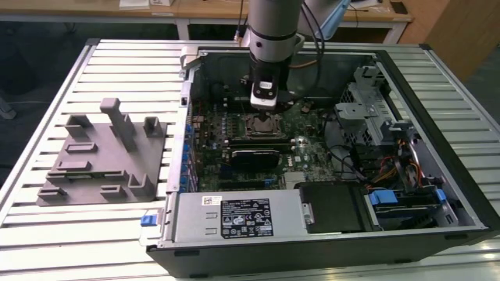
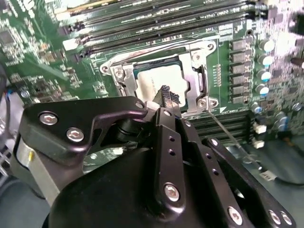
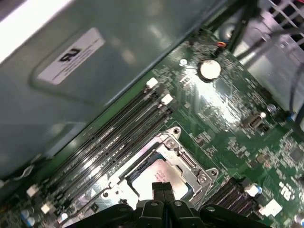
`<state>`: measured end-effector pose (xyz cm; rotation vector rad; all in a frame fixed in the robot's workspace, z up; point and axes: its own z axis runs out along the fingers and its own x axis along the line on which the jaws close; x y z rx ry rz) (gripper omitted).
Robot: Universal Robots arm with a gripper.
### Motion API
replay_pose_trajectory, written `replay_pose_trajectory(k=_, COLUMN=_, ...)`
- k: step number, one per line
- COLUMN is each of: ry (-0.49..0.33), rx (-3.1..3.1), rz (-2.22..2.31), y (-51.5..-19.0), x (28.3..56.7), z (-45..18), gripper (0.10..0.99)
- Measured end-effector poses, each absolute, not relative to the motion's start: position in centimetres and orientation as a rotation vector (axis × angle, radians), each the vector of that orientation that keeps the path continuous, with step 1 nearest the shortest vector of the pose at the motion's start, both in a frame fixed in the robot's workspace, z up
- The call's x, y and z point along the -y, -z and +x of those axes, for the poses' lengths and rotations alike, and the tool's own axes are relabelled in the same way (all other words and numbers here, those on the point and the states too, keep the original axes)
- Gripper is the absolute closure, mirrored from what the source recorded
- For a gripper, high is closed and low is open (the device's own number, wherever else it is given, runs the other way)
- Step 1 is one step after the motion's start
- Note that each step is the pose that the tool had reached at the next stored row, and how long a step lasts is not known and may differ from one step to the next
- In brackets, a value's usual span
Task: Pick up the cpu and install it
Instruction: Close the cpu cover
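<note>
Standing on slatted table [image 1: 117, 64], computer case [image 1: 328, 253] holds cpu [image 2: 149, 85].

tool [image 3: 164, 190] over cpu [image 3: 148, 175] in socket [image 3: 191, 165]

Slatted metal table [image 1: 70, 240] is carrying two things: grey moulded fixture [image 1: 98, 158] sitting at exterior view's left, open computer case [image 1: 312, 254] lying just beside it.

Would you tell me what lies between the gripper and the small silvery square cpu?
Nothing: in both wrist views the black gripper hangs just above the flat silvery square cpu, which sits in its metal-rimmed socket frame; the stretch is bare.
</note>
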<state>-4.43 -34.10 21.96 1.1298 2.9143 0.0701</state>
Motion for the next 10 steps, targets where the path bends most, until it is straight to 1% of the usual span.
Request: replay_pose_trajectory(k=10, ry=-0.072, rx=-3.009, rz=0.861, y=-21.91, x=34.1, z=-4.43, gripper=0.98)
